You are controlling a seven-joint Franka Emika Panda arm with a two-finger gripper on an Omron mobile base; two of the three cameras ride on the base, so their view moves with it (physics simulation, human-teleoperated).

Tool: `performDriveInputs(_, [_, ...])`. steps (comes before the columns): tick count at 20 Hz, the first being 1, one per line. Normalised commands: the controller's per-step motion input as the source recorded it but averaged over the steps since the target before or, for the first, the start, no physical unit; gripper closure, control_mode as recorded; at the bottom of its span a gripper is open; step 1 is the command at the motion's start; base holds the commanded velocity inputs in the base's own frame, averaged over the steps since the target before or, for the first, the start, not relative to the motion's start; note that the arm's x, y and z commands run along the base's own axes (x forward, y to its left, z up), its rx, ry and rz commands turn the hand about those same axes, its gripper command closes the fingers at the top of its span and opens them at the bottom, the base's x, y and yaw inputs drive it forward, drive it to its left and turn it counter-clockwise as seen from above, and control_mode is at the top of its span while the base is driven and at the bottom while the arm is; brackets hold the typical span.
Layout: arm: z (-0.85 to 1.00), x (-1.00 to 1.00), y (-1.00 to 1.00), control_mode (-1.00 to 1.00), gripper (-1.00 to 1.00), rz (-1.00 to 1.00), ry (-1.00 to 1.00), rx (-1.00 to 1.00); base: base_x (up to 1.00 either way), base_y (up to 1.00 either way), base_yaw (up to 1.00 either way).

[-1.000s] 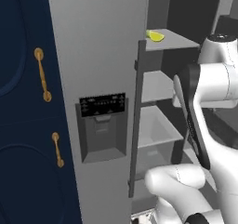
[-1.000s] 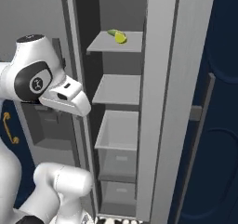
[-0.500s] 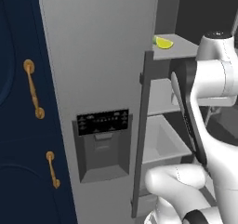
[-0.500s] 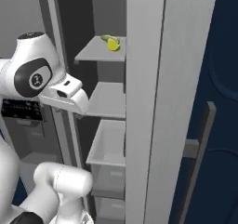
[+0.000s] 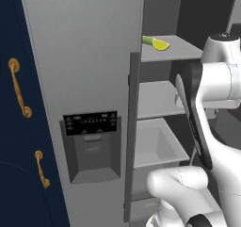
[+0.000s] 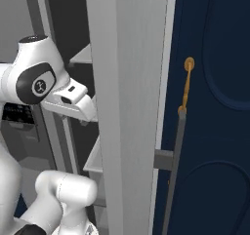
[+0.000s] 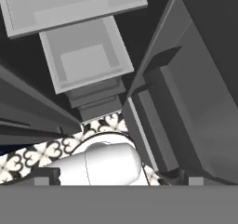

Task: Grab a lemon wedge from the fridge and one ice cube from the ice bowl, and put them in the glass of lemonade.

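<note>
The grey fridge (image 5: 84, 56) has its right door (image 6: 127, 107) swung open, baring shelves and drawers. The tiny yellow-green lemon wedge (image 5: 160, 44) lies on the top shelf (image 5: 179, 49), near its left end. My arm rises right of the shelves, its wrist below the lemon's shelf. In the hand view my gripper (image 7: 114, 174) points down past the fridge drawers (image 7: 86, 56) to the patterned floor; its fingertips (image 7: 46, 173) stand wide apart and hold nothing. The open door hides the lemon in the right base view. The ice bowl and the glass of lemonade are out of view.
The closed left fridge door carries a black-panelled dispenser (image 5: 92, 146). Navy cabinets with gold handles (image 5: 19, 89) flank the fridge on both sides (image 6: 186, 83). The open door's dark bar handle (image 6: 173, 180) stands close to the right cabinet. An open white drawer (image 5: 155, 146) sits below the shelves.
The whole picture has shifted, so the base has moved closer to the fridge. In the right base view the open door now covers the shelves and the lemon.
</note>
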Motion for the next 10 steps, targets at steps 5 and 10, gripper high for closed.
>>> performDriveInputs(5, [0.09,0.08,0.00,-1.00,-1.00,0.10,-0.07,0.02,0.04,0.00,0.02])
performDriveInputs(10, [0.23,0.08,0.00,-1.00,-1.00,0.19,-0.13,0.06,0.00,0.00,0.00])
